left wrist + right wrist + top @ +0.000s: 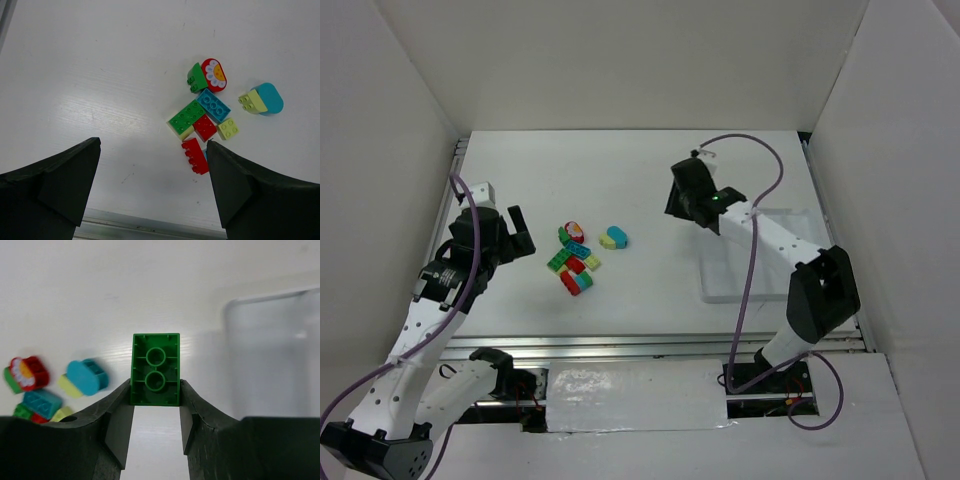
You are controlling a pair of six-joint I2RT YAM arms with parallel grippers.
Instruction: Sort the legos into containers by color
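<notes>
My right gripper (685, 190) is shut on a green lego (155, 369), held underside up above the bare table, left of the white tray (760, 255). The tray's near corner shows in the right wrist view (272, 355); its dividers cannot be made out. The other legos (575, 255) lie in a cluster at centre left: a green plate (186, 116), a teal brick (213, 105), red bricks (195, 156), a pale yellow-green brick (228, 128) and a red flower piece (214, 75). A teal and yellow-green pair (262, 99) lies apart to the right. My left gripper (515, 232) is open and empty, left of the cluster.
White walls enclose the table on three sides. A metal rail (650, 345) runs along the near edge, and it also shows at the bottom of the left wrist view (140, 225). A purple cable (760, 150) loops above the right arm.
</notes>
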